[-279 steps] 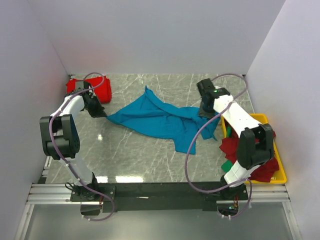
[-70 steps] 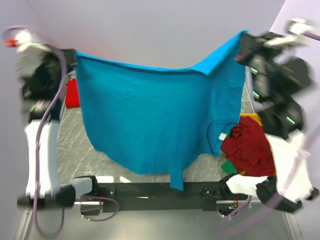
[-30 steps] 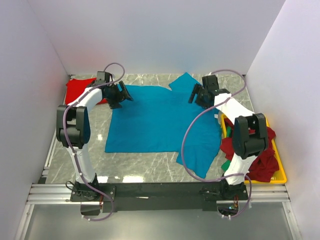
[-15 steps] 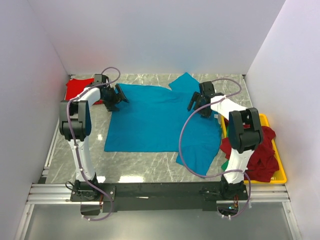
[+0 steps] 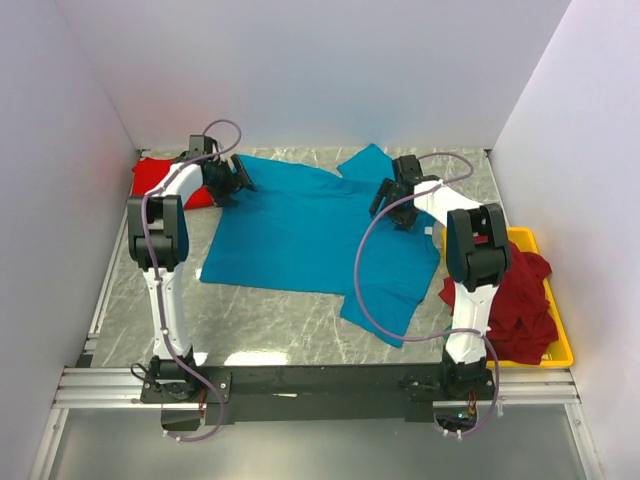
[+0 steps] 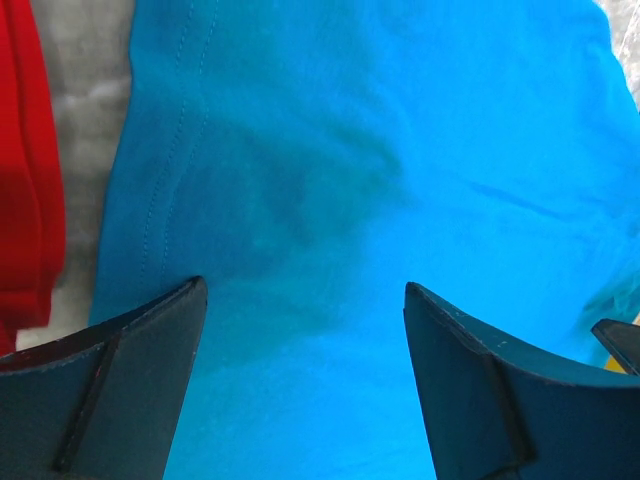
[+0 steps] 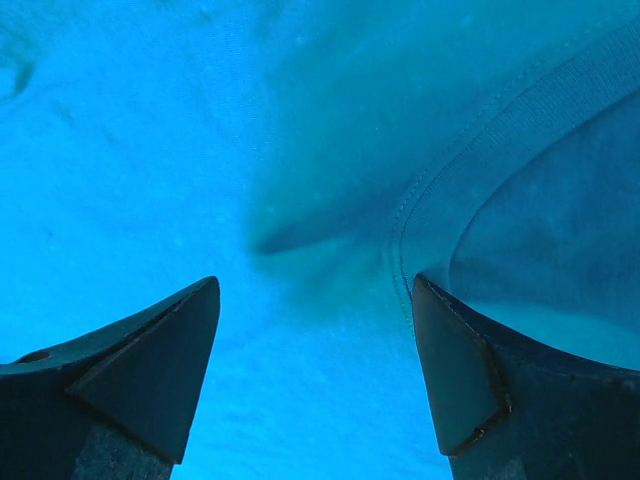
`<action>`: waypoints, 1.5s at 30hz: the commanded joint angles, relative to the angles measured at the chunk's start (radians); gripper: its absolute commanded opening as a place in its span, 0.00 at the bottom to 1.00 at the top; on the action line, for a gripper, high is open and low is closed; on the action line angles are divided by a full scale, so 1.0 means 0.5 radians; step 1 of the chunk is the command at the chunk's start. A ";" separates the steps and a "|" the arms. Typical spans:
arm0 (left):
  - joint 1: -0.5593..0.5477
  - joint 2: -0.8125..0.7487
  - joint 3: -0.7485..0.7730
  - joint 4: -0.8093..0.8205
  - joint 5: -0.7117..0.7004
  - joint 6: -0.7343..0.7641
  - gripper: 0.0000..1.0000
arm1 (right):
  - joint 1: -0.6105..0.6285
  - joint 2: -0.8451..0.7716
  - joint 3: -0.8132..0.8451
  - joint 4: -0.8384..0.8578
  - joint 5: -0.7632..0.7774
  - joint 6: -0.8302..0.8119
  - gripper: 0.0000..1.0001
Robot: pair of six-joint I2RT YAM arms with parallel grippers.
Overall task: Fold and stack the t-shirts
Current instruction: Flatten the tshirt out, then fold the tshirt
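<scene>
A teal-blue t-shirt (image 5: 300, 225) lies spread flat over the middle of the marble table. My left gripper (image 5: 236, 180) hangs over the shirt's far left corner, jaws wide apart, holding nothing; the left wrist view shows only blue cloth (image 6: 330, 180) between them. Over the far right part of the shirt, near its collar seam (image 7: 440, 190), my right gripper (image 5: 392, 200) also stands open and empty. A folded bright red t-shirt (image 5: 160, 180) lies at the far left, its edge (image 6: 25, 180) showing beside the blue one. Dark red t-shirts (image 5: 520, 305) are heaped at the right.
The dark red heap fills a yellow tray (image 5: 562, 350) at the right edge. White walls close in the back and both sides. Grey marble (image 5: 270, 320) shows along the near side, in front of the arm bases.
Both grippers have slid toward the back of the table over the blue shirt. The shirt's near edge has shifted and now lies slanted. Earlier, both grippers held it up.
</scene>
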 commanded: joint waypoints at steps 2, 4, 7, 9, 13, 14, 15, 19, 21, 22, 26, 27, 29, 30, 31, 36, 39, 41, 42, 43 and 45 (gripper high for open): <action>0.013 0.040 0.113 -0.009 -0.009 0.118 0.86 | 0.006 0.076 0.126 -0.084 -0.039 0.024 0.84; 0.013 0.034 0.180 -0.012 0.025 0.124 0.86 | 0.009 0.088 0.154 -0.094 -0.054 0.012 0.84; -0.014 0.034 0.419 -0.101 0.025 0.161 0.86 | 0.015 0.109 0.236 -0.106 -0.088 0.002 0.84; -0.042 -0.006 0.540 -0.187 -0.018 0.207 0.86 | 0.009 0.119 0.276 -0.124 -0.103 -0.004 0.84; -0.042 -0.354 0.201 -0.190 -0.296 0.229 0.86 | 0.021 0.079 0.393 -0.143 -0.122 -0.025 0.84; -0.042 -0.426 0.099 -0.187 -0.346 0.235 0.86 | 0.027 0.064 0.408 -0.146 -0.131 -0.028 0.84; -0.042 -0.563 -0.115 -0.190 -0.480 0.244 0.86 | 0.027 0.030 0.433 -0.146 -0.143 -0.035 0.84; -0.045 -0.910 -0.664 -0.175 -0.735 0.235 0.84 | 0.058 -0.096 0.464 -0.183 -0.140 -0.053 0.83; -0.036 -1.027 -0.855 -0.162 -0.901 0.204 0.83 | 0.085 -0.200 0.455 -0.228 -0.131 -0.065 0.83; -0.027 -1.113 -1.011 -0.153 -0.908 0.186 0.80 | 0.097 -0.240 0.430 -0.256 -0.113 -0.087 0.83; 0.105 -1.270 -1.310 -0.135 -0.843 0.030 0.69 | 0.143 -0.494 0.262 -0.287 -0.079 -0.120 0.83; 0.124 -1.294 -1.356 -0.132 -0.831 0.014 0.67 | 0.153 -0.534 0.219 -0.287 -0.070 -0.124 0.83; 0.170 -1.353 -1.472 -0.120 -0.822 -0.014 0.65 | 0.159 -0.657 0.081 -0.281 -0.039 -0.121 0.83; 0.176 -1.365 -1.503 -0.120 -0.816 -0.014 0.63 | 0.162 -0.697 -0.011 -0.272 -0.033 -0.111 0.83; 0.182 -1.380 -1.558 -0.116 -0.813 -0.014 0.61 | 0.162 -0.734 -0.054 -0.266 -0.030 -0.102 0.83; 0.225 -1.402 -1.712 -0.095 -0.812 -0.035 0.57 | 0.168 -0.918 -0.266 -0.223 -0.011 -0.056 0.83; 0.265 -1.451 -1.825 -0.034 -0.776 -0.035 0.52 | 0.168 -0.982 -0.318 -0.220 0.001 -0.047 0.83; 0.271 -1.463 -1.853 -0.024 -0.760 -0.020 0.51 | 0.171 -1.022 -0.361 -0.210 0.010 -0.038 0.83; 0.271 -1.457 -1.850 -0.027 -0.760 -0.017 0.50 | 0.174 -1.029 -0.380 -0.213 0.010 -0.035 0.83; 0.271 -1.454 -1.847 -0.027 -0.733 -0.011 0.49 | 0.171 -1.038 -0.389 -0.222 0.022 -0.032 0.83; 0.271 -1.457 -1.844 -0.037 -0.724 -0.005 0.45 | 0.177 -1.062 -0.420 -0.229 0.032 -0.025 0.83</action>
